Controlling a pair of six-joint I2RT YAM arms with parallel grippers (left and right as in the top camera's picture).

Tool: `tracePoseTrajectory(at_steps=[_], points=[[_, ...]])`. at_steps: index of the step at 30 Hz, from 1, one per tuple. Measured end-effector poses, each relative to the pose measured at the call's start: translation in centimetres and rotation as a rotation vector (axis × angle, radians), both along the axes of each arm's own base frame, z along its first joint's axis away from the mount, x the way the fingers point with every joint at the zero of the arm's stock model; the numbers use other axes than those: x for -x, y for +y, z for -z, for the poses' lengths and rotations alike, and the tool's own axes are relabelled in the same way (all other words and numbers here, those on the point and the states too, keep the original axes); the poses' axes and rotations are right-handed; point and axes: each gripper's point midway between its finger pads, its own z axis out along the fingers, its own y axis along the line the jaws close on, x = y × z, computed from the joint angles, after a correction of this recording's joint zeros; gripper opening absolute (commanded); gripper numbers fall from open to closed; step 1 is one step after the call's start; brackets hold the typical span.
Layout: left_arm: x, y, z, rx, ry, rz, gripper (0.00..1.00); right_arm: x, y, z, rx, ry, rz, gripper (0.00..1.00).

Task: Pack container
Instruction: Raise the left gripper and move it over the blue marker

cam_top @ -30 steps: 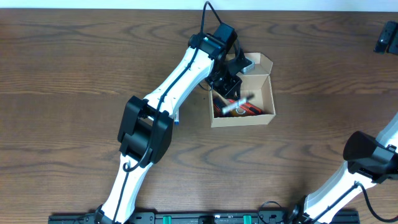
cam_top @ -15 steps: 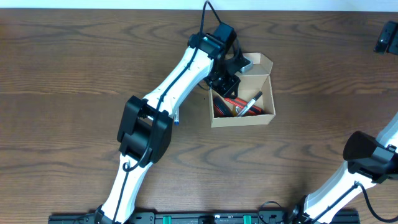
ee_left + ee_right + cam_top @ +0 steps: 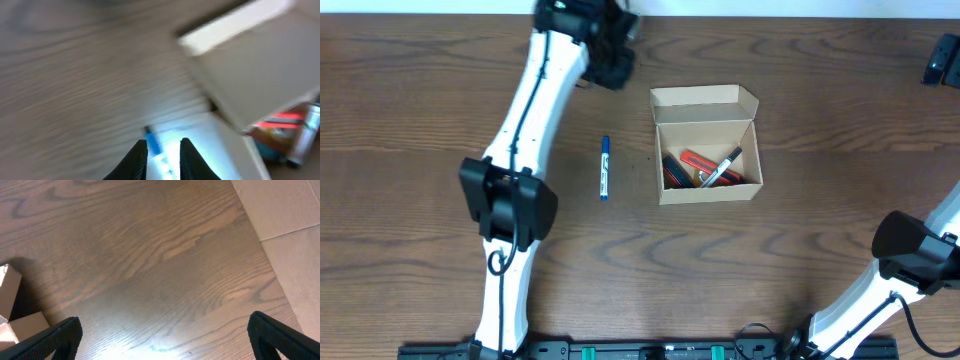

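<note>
The left arm [image 3: 525, 120] reached in a long bent line up the table [image 3: 820, 270], its elbow well to the left of the container [image 3: 710, 192] and its wrist turned in at the far edge, so that the left gripper [image 3: 617, 62] hung beyond and to the left of the container's open flap. In the blurred left wrist view its fingers [image 3: 139, 156] stood a narrow gap apart with nothing between them, over a blue marker [image 3: 605, 168] that lay on the wood just left of the container, parallel to its left wall. The container sat with its lid folded back, holding a red item [image 3: 698, 159] and a black-and-white marker [image 3: 722, 167] laid at a slant. The right arm [image 3: 910, 250] was folded well to the right of the container; the right gripper [image 3: 165, 342] was spread wide over bare wood, gripping nothing. Any print on the markers was too small to read.
</note>
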Motion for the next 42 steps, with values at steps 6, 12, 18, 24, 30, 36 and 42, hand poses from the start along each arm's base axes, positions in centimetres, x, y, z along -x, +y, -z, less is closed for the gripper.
tracePoseTrajectory(at_steps=[6, 12, 18, 24, 30, 36, 42], points=[[1.6, 1.8, 0.6, -0.1, 0.067, -0.094, 0.38, 0.0, 0.0, 0.0, 0.0, 0.0, 0.0, 0.99], [4.5, 3.1, 1.2, -0.161, 0.187, -0.19, 0.39, 0.0, 0.0, 0.0, 0.0, 0.0, 0.0, 0.99], [6.7, 3.6, 1.4, -0.195, 0.273, -0.247, 0.36, 0.0, 0.0, 0.0, 0.0, 0.0, 0.0, 0.99], [7.5, 1.5, 1.4, -0.191, 0.275, -0.226, 0.32, 0.0, 0.0, 0.0, 0.0, 0.0, 0.0, 0.99], [8.9, -1.5, 1.4, -0.196, 0.27, -0.164, 0.28, 0.0, 0.0, 0.0, 0.0, 0.0, 0.0, 0.99], [9.0, -1.6, 1.0, -0.201, 0.257, -0.157, 0.26, 0.0, 0.0, 0.0, 0.0, 0.0, 0.0, 0.99], [9.0, 0.6, -4.4, -0.155, 0.134, -0.201, 0.27, 0.0, 0.0, 0.0, 0.0, 0.0, 0.0, 0.99]])
